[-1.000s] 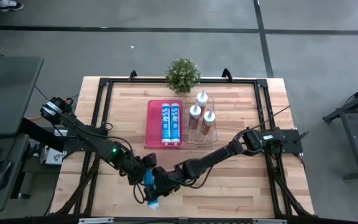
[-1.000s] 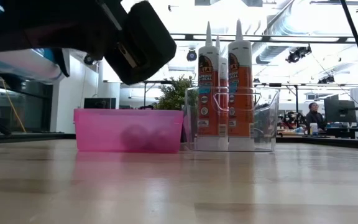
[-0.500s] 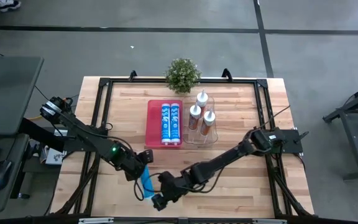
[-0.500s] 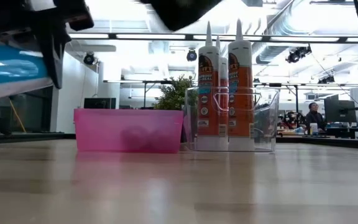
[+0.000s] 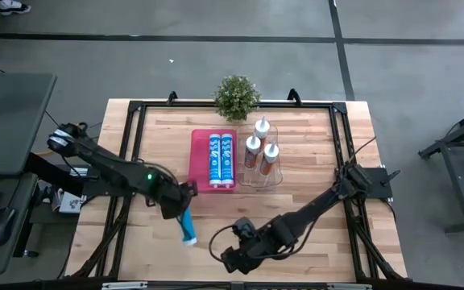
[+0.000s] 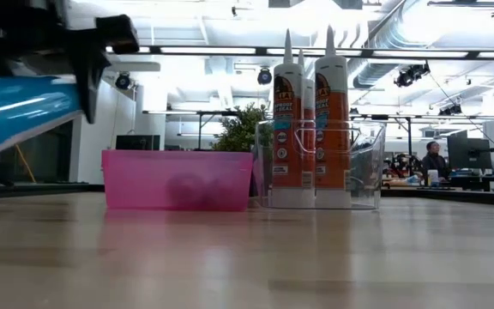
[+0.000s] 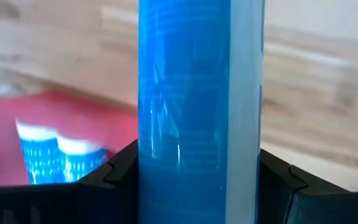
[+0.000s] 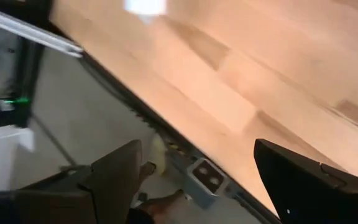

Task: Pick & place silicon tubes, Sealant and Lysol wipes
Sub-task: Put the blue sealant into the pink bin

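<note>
The table (image 5: 312, 221) is pale butcher-block wood edged by a black metal frame (image 5: 132, 129), standing on a grey concrete floor (image 5: 216, 48) crossed by dark lines. In the low view the room behind is a bright open hall with ceiling lights and ducting, and a person (image 6: 434, 160) sits far off at a desk.

At the table's far edge stands a small potted plant (image 5: 237, 97). Just in front of it a pink tray (image 5: 200, 161) holds two blue silicone tubes (image 5: 221, 159) lying side by side. Beside the tray, a clear bin (image 5: 274, 169) holds three upright sealant cartridges (image 5: 262, 149) with white nozzles.

The left gripper (image 5: 182, 201) hangs above the table near the pink tray's near corner, its fingers clamped on a third blue tube (image 5: 187, 225), which slants down toward the table's near edge, off the wood in the low view. In the left wrist view this tube fills the middle, between the two dark fingers (image 7: 114, 174).

The right gripper (image 5: 230, 258) is raised near the table's near edge, well apart from the tube, its fingers (image 8: 114, 177) spread wide with nothing between them.
</note>
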Available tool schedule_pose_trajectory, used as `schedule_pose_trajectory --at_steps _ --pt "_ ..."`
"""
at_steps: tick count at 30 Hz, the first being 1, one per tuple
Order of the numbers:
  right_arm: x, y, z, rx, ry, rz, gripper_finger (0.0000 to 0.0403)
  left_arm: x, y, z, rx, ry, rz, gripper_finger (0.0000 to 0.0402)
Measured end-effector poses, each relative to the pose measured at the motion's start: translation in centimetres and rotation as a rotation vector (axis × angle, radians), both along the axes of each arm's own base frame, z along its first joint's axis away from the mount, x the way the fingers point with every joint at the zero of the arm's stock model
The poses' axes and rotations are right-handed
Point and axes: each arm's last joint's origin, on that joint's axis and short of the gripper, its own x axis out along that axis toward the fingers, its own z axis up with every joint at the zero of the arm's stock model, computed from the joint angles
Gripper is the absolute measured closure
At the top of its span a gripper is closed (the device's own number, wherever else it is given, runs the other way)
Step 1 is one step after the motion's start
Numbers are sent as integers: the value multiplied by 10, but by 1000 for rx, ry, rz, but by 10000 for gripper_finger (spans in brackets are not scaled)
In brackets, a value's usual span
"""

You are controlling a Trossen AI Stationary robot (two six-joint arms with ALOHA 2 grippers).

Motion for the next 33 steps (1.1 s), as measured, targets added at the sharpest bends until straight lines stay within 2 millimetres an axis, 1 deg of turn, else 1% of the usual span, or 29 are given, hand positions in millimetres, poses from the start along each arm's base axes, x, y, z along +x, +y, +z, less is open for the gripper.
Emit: schedule_pose_trajectory --at_steps 3,6,10,14,18,20,23,26,29,33 --pt "-10 4 -4 -24 72 -9 97 0 17 8 0 -7 24 204" --pt "-21 9 -7 -40 135 -25 97 -1 35 22 27 19 33 204" --pt "-38 18 -10 -70 221 -48 97 4 57 46 56 27 33 204" --pt "-53 25 -13 -99 284 -69 97 12 80 72 78 -42 41 204" --pt "-63 33 -14 -103 309 -82 97 17 102 91 135 -80 -37 204" --pt "-67 36 -14 -102 315 -87 97 22 113 93 148 -74 -48 204" --pt "-74 42 -14 -109 330 -90 97 27 130 93 152 -55 0 204" --pt "-84 48 -12 -112 350 -100 97 31 146 91 180 -28 -22 204" --pt "-97 52 -5 -112 360 -107 97 39 160 85 187 13 -36 204" --pt "-112 52 6 -115 375 -122 97 47 176 70 186 84 -57 205"
